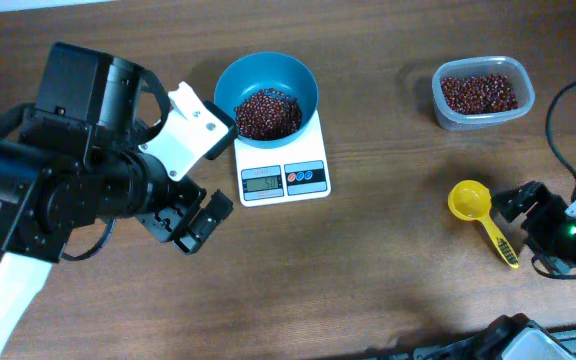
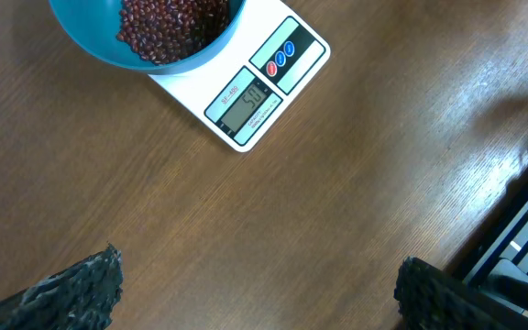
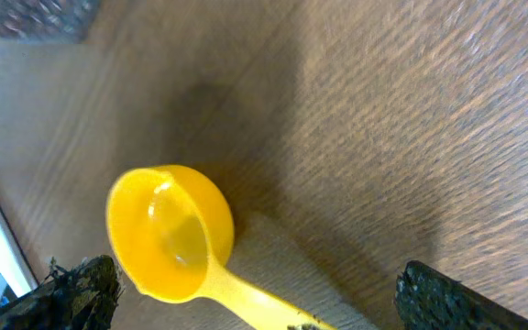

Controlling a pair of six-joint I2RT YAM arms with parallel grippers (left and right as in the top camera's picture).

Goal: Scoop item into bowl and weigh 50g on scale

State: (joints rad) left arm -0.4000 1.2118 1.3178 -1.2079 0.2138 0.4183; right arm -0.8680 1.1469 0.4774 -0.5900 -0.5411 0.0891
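Note:
A teal-blue bowl (image 1: 268,82) with a heap of dark red-brown beans (image 1: 267,113) stands on the white scale (image 1: 283,175). In the left wrist view the bowl (image 2: 99,41), the beans (image 2: 168,26) and the scale (image 2: 246,101) show; its display reads about 50. My left gripper (image 1: 190,222) is open and empty over bare table, in front and left of the scale; its jaws (image 2: 259,293) are wide apart. My right gripper (image 1: 528,212) is open, just right of an empty yellow scoop (image 1: 476,210) lying on the table. The scoop (image 3: 177,243) lies between the right jaws (image 3: 255,298), untouched.
A clear plastic tub (image 1: 482,93) with more beans stands at the back right; its corner shows in the right wrist view (image 3: 35,16). A black cable (image 1: 558,120) runs along the right edge. Dark equipment lies at the front edge (image 1: 508,335).

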